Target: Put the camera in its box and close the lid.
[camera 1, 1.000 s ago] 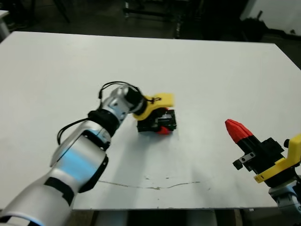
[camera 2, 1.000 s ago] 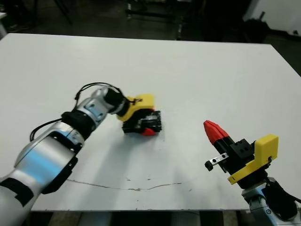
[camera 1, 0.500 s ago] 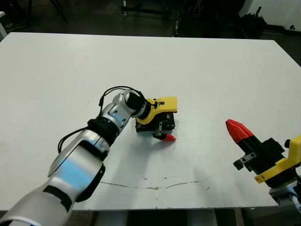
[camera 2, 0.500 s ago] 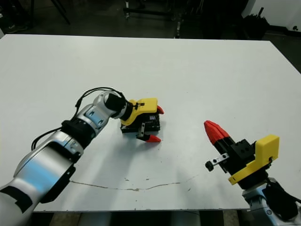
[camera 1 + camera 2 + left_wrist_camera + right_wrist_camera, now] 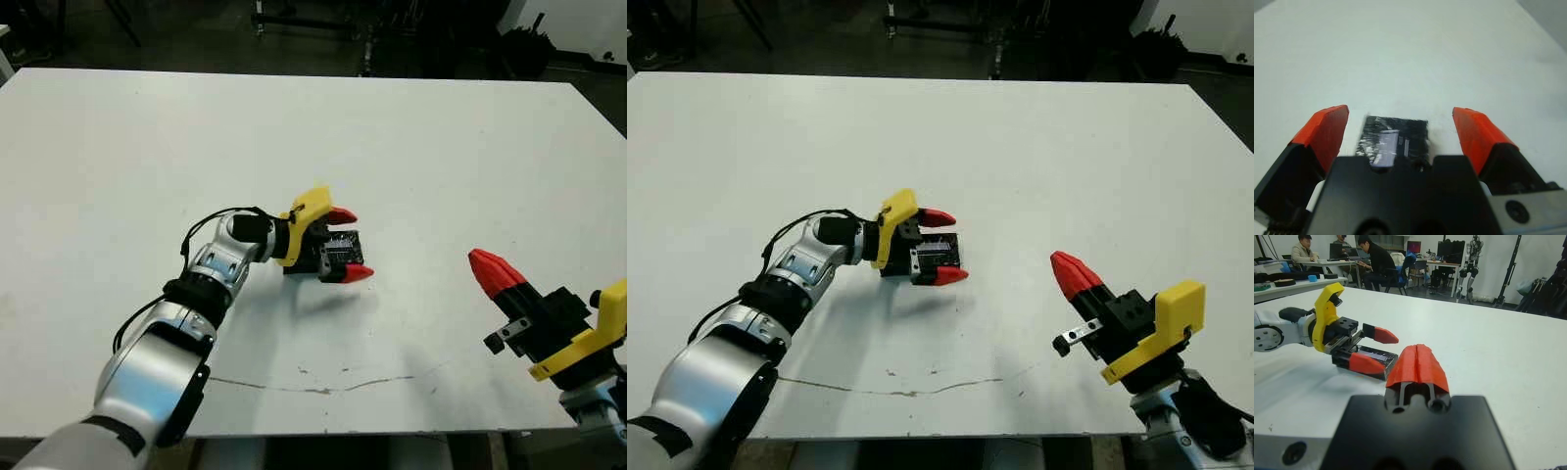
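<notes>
Lid [image 5: 1395,139] flat black slab, mottled silver sheen, covering box, mid bench [image 5: 441,147]; left gripper [image 5: 348,244] fingers spread wide either side, not touching; right gripper [image 5: 1074,275] fingers pressed together, well apart near front edge.

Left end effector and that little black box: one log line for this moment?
left end effector: open, straddling lidded box | right end effector: shut, idle | table
</notes>
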